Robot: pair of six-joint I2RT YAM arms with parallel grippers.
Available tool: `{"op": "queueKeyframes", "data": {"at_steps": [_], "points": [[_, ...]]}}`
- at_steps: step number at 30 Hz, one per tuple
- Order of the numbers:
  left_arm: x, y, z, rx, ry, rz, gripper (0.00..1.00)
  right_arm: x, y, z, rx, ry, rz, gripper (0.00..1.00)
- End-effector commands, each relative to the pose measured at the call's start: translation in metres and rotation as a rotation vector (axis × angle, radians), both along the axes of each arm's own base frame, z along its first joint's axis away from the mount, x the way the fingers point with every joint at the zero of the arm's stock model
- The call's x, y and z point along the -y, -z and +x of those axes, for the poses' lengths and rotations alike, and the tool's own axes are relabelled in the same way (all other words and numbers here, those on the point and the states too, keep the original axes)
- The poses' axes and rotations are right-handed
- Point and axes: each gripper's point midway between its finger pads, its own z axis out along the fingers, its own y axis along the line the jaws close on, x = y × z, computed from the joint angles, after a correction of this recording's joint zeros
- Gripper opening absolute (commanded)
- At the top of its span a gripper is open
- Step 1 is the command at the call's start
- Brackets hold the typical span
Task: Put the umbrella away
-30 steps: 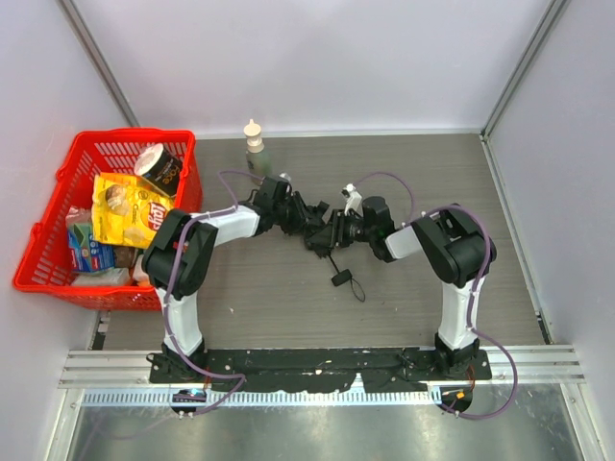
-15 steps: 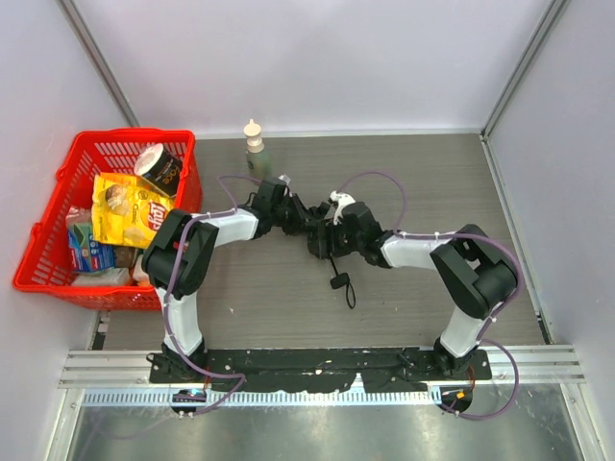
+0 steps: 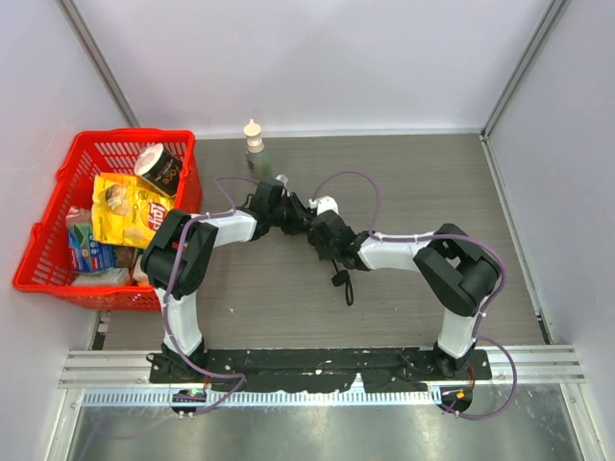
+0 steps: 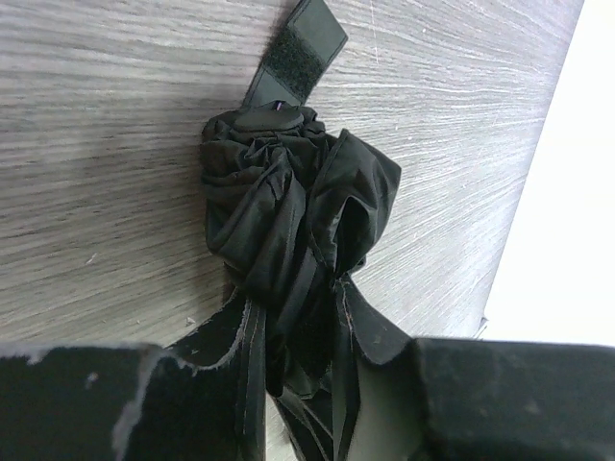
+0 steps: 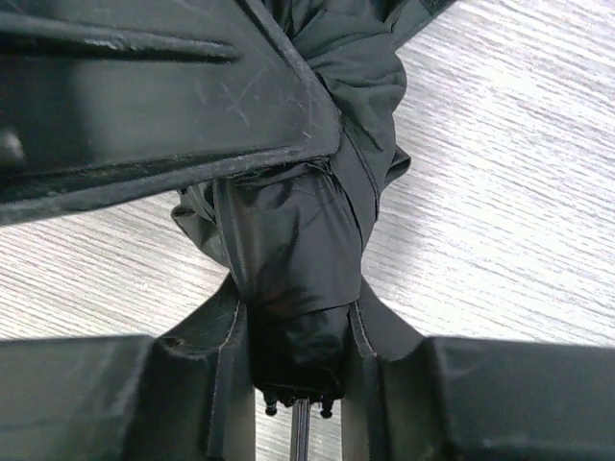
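The umbrella [image 3: 313, 242] is a crumpled black bundle lying mid-table between my two grippers. Its small handle [image 3: 338, 279] and wrist loop [image 3: 348, 293] trail toward the near edge. My left gripper [image 3: 293, 213] is shut on the fabric [image 4: 288, 202] from the left, and a velcro strap [image 4: 298, 58] sticks out beyond the bundle. My right gripper [image 3: 322, 232] is shut on the bundle [image 5: 298, 230] from the right, close against the left gripper. The thin shaft [image 5: 301, 432] shows between my right fingers [image 5: 384, 346]. The left gripper's body [image 5: 144, 86] fills the top of the right wrist view.
A red basket [image 3: 125, 136] at the left holds a yellow bag [image 3: 130, 211], a can [image 3: 159, 168] and other packets. A small bottle [image 3: 254, 144] stands at the back edge, behind the left gripper. Walls close in the table on three sides.
My right gripper has turned on the umbrella, still close against the left gripper. The handle and loop shifted slightly left. The left gripper has barely moved.
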Motion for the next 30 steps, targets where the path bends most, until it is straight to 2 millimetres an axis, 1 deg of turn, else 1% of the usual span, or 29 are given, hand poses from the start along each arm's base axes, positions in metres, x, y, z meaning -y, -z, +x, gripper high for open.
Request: {"op": "queueKeyframes", "data": {"at_steps": [1,3,4,5,6,7,8,9,10,11,12,14,15,16,17,18,19,20,24,25,28,30], "points": [[-0.041,0.073,-0.039,-0.186,-0.027,0.218,0.06,0.011,0.028,-0.004,-0.028,0.013,0.0,0.02],[-0.039,0.074,-0.038,-0.186,-0.021,0.213,0.1,0.01,0.035,-0.01,-0.064,-0.003,0.051,0.01],[-0.038,0.074,-0.036,-0.187,-0.019,0.208,0.12,0.002,0.033,-0.012,-0.079,-0.029,0.119,0.01],[-0.038,0.076,-0.036,-0.189,-0.016,0.208,0.14,0.012,0.039,-0.016,-0.103,-0.018,0.143,0.01],[-0.037,0.077,-0.036,-0.19,-0.014,0.206,0.16,-0.001,0.031,-0.015,-0.114,-0.04,0.26,0.01],[-0.036,0.077,-0.037,-0.189,-0.01,0.203,0.19,0.007,0.035,-0.02,-0.146,-0.04,0.315,0.01],[-0.035,0.078,-0.038,-0.191,-0.006,0.2,0.2,-0.006,0.023,-0.022,-0.167,-0.082,0.443,0.01],[-0.036,0.079,-0.04,-0.196,-0.005,0.201,0.23,0.003,0.027,-0.022,-0.19,-0.071,0.496,0.01],[-0.036,0.08,-0.041,-0.199,-0.003,0.202,0.25,-0.005,0.023,-0.029,-0.227,-0.101,0.588,0.01],[-0.037,0.082,-0.044,-0.205,-0.001,0.204,0.28,-0.007,0.016,-0.029,-0.25,-0.13,0.652,0.01],[-0.037,0.082,-0.044,-0.206,-0.001,0.205,0.3,-0.012,0.013,-0.028,-0.256,-0.14,0.69,0.01],[-0.038,0.084,-0.046,-0.212,0.0,0.207,0.34,-0.019,0.007,-0.029,-0.281,-0.175,0.746,0.01],[-0.036,0.083,-0.041,-0.191,-0.003,0.199,0.35,-0.021,0.005,-0.033,-0.313,-0.182,0.777,0.01],[-0.035,0.083,-0.041,-0.191,0.001,0.199,0.36,-0.023,0.002,-0.031,-0.309,-0.188,0.804,0.01],[-0.035,0.084,-0.04,-0.191,0.0,0.197,0.38,-0.028,-0.007,-0.031,-0.316,-0.207,0.85,0.01],[-0.034,0.084,-0.039,-0.193,0.002,0.196,0.39,-0.028,-0.004,-0.032,-0.334,-0.198,0.866,0.01],[-0.032,0.083,-0.036,-0.188,0.001,0.192,0.41,-0.03,-0.01,-0.032,-0.342,-0.202,0.899,0.01],[-0.032,0.083,-0.035,-0.188,0.003,0.192,0.41,-0.03,-0.007,-0.034,-0.357,-0.199,0.906,0.01],[-0.026,0.08,-0.027,-0.176,0.012,0.188,0.47,-0.031,-0.008,-0.038,-0.384,-0.199,0.942,0.01],[-0.026,0.08,-0.026,-0.171,0.016,0.19,0.58,-0.032,-0.01,-0.039,-0.389,-0.208,0.954,0.01],[-0.024,0.079,-0.022,-0.16,0.021,0.19,0.62,-0.032,-0.01,-0.043,-0.407,-0.222,0.966,0.01],[-0.023,0.079,-0.022,-0.161,0.025,0.185,0.7,-0.032,-0.01,-0.046,-0.417,-0.237,0.967,0.01]]}}
